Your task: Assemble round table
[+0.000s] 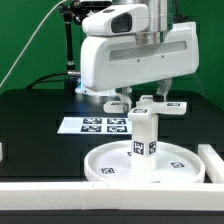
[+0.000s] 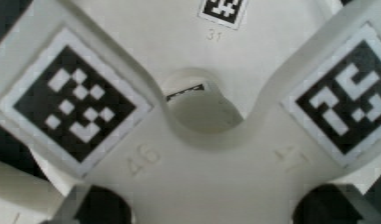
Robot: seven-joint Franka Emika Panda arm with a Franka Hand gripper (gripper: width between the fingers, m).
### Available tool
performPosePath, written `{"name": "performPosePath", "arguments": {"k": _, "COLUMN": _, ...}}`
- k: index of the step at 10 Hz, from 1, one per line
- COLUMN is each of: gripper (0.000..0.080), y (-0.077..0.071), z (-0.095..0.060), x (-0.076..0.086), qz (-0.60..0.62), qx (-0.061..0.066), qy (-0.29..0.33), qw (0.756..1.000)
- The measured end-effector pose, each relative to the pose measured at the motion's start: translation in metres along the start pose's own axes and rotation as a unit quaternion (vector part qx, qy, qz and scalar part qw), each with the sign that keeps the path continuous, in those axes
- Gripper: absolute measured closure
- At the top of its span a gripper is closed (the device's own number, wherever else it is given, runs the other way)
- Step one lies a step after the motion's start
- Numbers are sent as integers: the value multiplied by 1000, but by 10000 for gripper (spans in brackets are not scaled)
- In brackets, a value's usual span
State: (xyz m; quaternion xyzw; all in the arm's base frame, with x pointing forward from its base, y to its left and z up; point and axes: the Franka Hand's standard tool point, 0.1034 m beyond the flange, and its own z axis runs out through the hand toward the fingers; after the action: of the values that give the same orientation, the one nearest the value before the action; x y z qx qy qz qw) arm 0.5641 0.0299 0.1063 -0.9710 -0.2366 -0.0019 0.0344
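— Fingers (image 2: 98, 205) of the Panda arm's gripper (image 1: 140, 98) stand wide apart, one dark tip on either side of the cross-shaped foot (image 1: 150, 106), as the wrist view shows.

— Do the tips press on it?

— The pictures do not settle that. White plastic fills the gap between the two tips, but contact at the pads cannot be made out.

— Where does the foot sit?

— Directly beneath the fingers, lying flat on top of the short leg (image 1: 143, 130). A rounded open notch between two of its arms lies just ahead of the fingertips, with a square tag (image 2: 80, 85) on the arm to each side.

— And the leg?

— Upright below the fingers, tags on its lower end, standing in the middle of the large round disc (image 1: 97, 165). The disc rests on the black table (image 1: 40, 120), lower than everything the fingers frame.

— Anything else near them?

— The marker board (image 1: 100, 125) lies flat on the table beyond the disc, off from the fingers toward the exterior view's left. Long white bars (image 1: 60, 200) edge the work area, on the disc's side away from the board and at the exterior view's right.
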Motion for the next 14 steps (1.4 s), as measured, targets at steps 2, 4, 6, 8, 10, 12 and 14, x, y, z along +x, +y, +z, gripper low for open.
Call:
{"name": "performPosePath", "arguments": {"k": 2, "gripper": 347, "y": 0, "z": 0, "x": 0, "qz": 12, "qx": 0, "qy": 0, "qw": 1000}}
{"name": "performPosePath", "arguments": {"k": 4, "gripper": 347, "y": 0, "z": 0, "x": 0, "qz": 36, "qx": 1, "qy": 0, "qw": 999}}
{"name": "performPosePath", "arguments": {"k": 6, "gripper": 347, "y": -2, "z": 1, "x": 1, "qz": 155, "qx": 5, "qy": 3, "qw": 988}}
{"name": "performPosePath", "arguments": {"k": 8, "gripper": 347, "y": -7, "z": 1, "x": 4, "qz": 289, "qx": 6, "qy": 7, "qw": 957}}
{"name": "performPosePath", "arguments": {"k": 10, "gripper": 347, "y": -7, "z": 1, "x": 5, "qz": 437, "qx": 22, "qy": 9, "qw": 899}}
{"name": "performPosePath", "arguments": {"k": 12, "gripper": 347, "y": -6, "z": 1, "x": 5, "qz": 493, "qx": 24, "qy": 7, "qw": 870}}
{"name": "performPosePath", "arguments": {"k": 14, "gripper": 347, "y": -6, "z": 1, "x": 5, "qz": 545, "qx": 26, "qy": 6, "qw": 838}}
